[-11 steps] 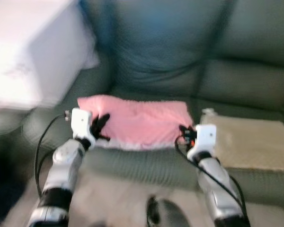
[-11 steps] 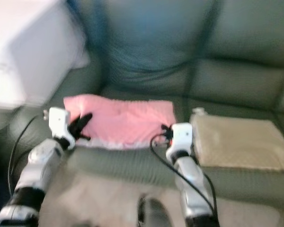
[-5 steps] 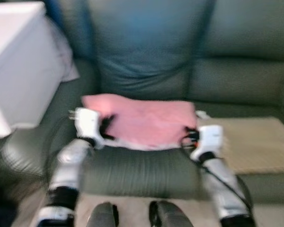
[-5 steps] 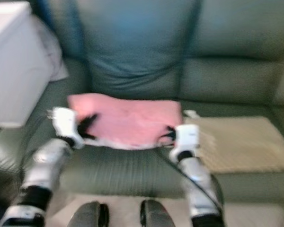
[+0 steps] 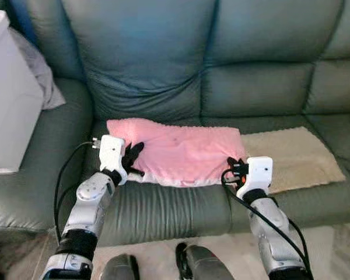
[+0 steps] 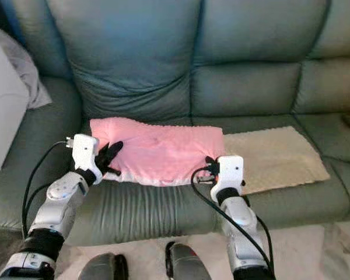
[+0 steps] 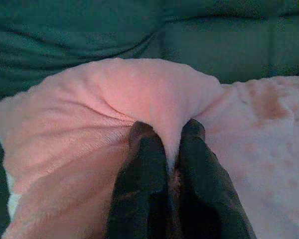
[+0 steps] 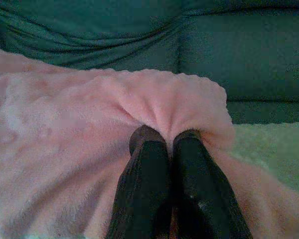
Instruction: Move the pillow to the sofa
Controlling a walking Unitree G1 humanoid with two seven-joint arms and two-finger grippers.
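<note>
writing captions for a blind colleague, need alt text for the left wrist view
The left gripper has its two black fingers shut on a fold of the fluffy pink pillow, which is held up in front of the dark green leather sofa.

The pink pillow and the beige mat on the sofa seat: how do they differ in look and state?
The pink pillow is plump and fuzzy; the beige mat lies thin and flat. The pillow is pinched at both ends, by the left gripper and the right gripper; nothing holds the mat. The pillow is held above the seat nearer the robot's left, the mat to its right. Only the mat rests on the green sofa.
</note>
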